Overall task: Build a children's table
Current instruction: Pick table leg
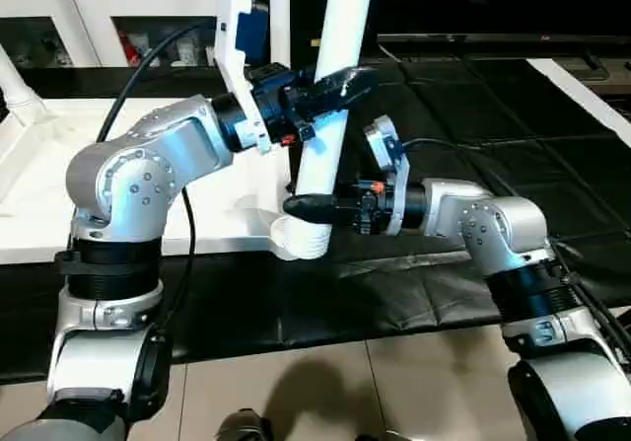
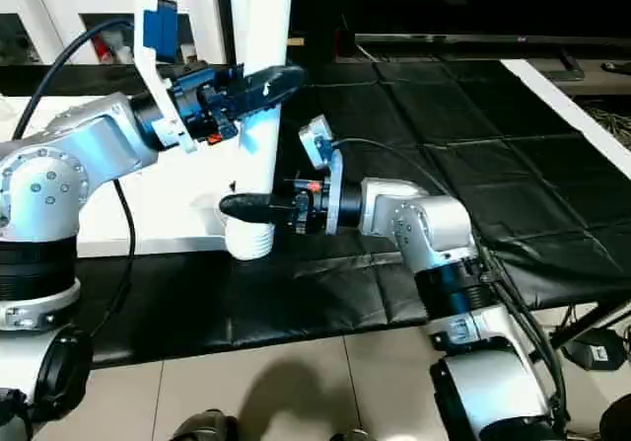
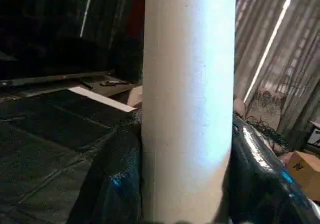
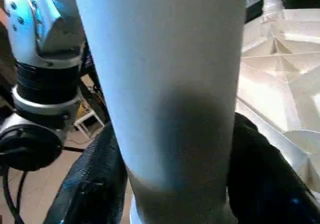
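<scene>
So the step in hand looks like seating a leg into a corner socket. Nearest the camera, the right pincer (image 1: 308, 207) sits low on the leg (image 1: 333, 106), just above the socket (image 1: 299, 240), one black finger on each side of the tube; can't tell if it's actually squeezing yet. A bit higher, the left pincer (image 1: 340, 86) is clamped round the same leg, fingers hugging both sides in its wrist view. The leg stands nearly upright, leaning slightly, foot end still outside the rounded corner socket of the upside-down table top (image 1: 44, 180).

My guess: next it needs a straight push or twist down so the tube seats fully, both pincers keeping it square.

It's all matte white plastic; the leg's a round tube with a screw thread at its lower end, the top's ribbed underneath. The top's lying on a table covered with a black sheet, with a white glass-door cabinet (image 1: 108, 17) behind.
</scene>
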Tool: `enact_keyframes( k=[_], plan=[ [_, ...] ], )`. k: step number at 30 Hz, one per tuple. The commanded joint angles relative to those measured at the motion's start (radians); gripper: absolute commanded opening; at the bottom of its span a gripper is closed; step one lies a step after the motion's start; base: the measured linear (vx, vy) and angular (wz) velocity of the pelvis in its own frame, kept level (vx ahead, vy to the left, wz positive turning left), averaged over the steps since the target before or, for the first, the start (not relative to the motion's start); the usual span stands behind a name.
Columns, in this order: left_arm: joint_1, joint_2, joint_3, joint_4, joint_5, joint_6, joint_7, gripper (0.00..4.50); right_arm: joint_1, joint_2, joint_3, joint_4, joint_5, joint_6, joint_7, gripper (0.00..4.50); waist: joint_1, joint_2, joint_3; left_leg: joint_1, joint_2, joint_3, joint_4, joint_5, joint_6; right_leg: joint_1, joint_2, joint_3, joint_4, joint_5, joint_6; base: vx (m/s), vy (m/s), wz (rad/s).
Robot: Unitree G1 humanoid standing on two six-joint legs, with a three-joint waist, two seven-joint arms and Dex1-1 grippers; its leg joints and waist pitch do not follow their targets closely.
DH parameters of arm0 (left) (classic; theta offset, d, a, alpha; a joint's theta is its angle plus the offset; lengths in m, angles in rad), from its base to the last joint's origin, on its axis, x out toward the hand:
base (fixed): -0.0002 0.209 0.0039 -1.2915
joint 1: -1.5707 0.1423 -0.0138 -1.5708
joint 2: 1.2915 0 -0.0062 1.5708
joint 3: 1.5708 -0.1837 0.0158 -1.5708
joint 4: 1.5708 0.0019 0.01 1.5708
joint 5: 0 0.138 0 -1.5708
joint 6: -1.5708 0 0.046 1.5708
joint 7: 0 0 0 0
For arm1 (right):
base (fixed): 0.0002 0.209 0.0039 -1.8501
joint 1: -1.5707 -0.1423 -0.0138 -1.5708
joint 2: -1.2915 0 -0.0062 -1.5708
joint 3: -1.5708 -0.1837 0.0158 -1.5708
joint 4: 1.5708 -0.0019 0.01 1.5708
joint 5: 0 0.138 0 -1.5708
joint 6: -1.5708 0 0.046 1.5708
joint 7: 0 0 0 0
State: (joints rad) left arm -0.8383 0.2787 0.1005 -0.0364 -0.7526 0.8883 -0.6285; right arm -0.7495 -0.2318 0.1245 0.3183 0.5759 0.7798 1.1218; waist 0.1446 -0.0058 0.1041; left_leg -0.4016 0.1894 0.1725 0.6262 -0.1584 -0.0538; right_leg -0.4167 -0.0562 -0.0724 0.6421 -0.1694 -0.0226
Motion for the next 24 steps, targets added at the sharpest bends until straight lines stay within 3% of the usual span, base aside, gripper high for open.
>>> enact_keyframes(
  k=[1, 8, 9, 14, 24],
  plan=[
    [-0.008, -0.001, -0.016, -0.028, -0.019, 0.008, -0.008, 1.81, -0.014, 0.0, -0.004, -0.013, 0.006, 0.009, 0.008, 2.63, 0.001, 0.013, -0.108, 0.026, 0.04, -0.021, -0.072, -0.218, -0.044, 0.057, -0.088, 0.051, -0.083, -0.282, -0.164, 0.0, 0.0, 0.0],
    [-0.009, 0.001, -0.014, -0.03, -0.02, 0.012, -0.012, 1.81, -0.011, 0.001, 0.008, -0.007, -0.003, 0.007, 0.018, 2.63, 0.001, 0.012, -0.107, 0.026, 0.04, -0.02, -0.072, -0.221, -0.045, 0.057, -0.088, 0.052, -0.084, -0.287, -0.161, 0.0, 0.0, 0.0],
    [-0.01, 0.001, -0.014, -0.03, -0.02, 0.013, -0.013, 1.81, -0.011, 0.0, 0.01, -0.007, -0.002, 0.007, 0.019, 2.37, 0.002, 0.012, -0.108, 0.026, 0.04, -0.021, -0.072, -0.218, -0.044, 0.057, -0.088, 0.052, -0.084, -0.283, -0.161, 0.0, 0.0, 0.0],
    [-0.013, 0.0, -0.017, -0.036, -0.024, 0.018, -0.018, 1.81, -0.01, 0.0, 0.017, -0.002, -0.008, 0.004, 0.019, 2.13, 0.002, 0.013, -0.108, 0.025, 0.04, -0.021, -0.071, -0.216, -0.043, 0.057, -0.088, 0.052, -0.083, -0.276, -0.163, 0.0, 0.0, 0.0],
    [-0.027, -0.019, -0.007, -0.049, -0.045, 0.031, -0.004, 1.81, -0.009, 0.007, 0.015, 0.009, -0.015, -0.002, 0.015, 2.04, 0.001, 0.015, -0.108, 0.026, 0.04, -0.022, -0.072, -0.229, -0.046, 0.057, -0.088, 0.051, -0.084, -0.279, -0.167, 0.0, 0.0, 0.0]
  ],
)
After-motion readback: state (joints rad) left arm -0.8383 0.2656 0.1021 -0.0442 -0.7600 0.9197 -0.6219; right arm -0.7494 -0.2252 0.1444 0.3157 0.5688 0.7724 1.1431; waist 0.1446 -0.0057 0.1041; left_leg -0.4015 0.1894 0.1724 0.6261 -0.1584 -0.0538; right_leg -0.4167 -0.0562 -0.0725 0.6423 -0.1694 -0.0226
